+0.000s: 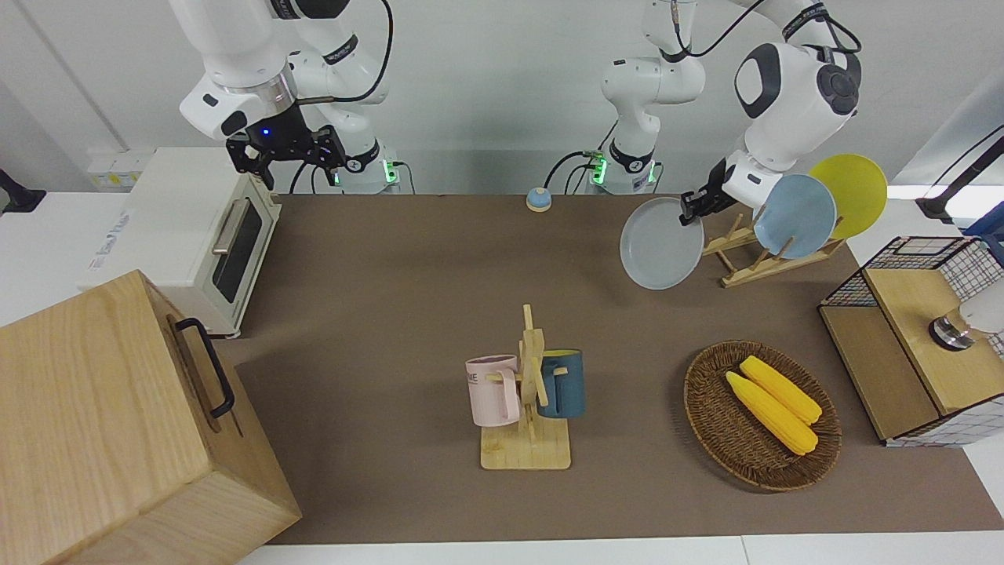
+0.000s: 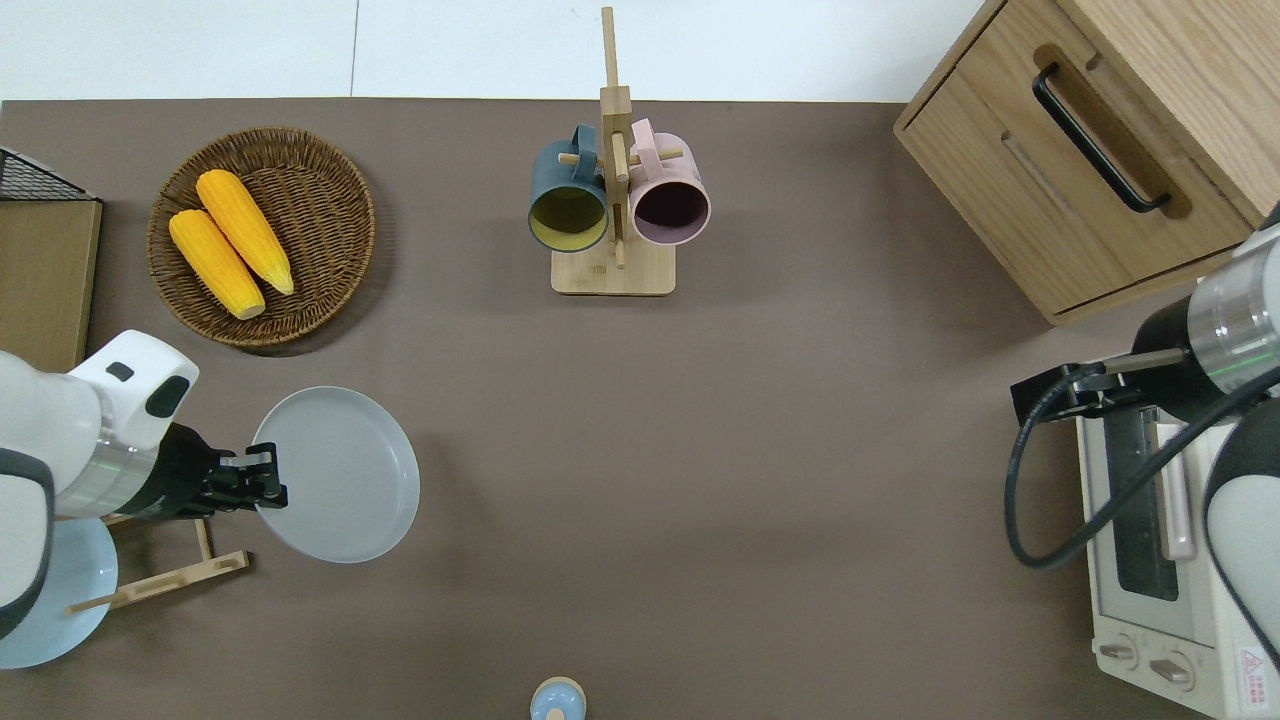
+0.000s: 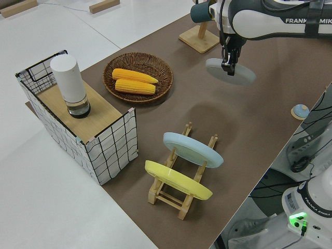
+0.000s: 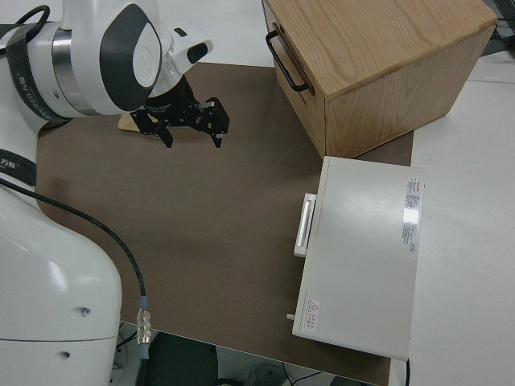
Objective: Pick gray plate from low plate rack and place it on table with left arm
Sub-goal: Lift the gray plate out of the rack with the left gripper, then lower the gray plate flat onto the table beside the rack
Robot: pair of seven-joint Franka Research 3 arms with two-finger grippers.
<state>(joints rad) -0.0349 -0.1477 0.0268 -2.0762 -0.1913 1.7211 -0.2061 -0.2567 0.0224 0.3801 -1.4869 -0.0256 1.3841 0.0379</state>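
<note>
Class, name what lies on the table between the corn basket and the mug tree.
Nothing: in the overhead view only bare table lies between the corn basket and mug tree.

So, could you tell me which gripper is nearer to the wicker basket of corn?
The left. The left gripper holds the gray plate over the table, just nearer to the robots than the wicker basket. The right arm is parked at the opposite end.
</note>
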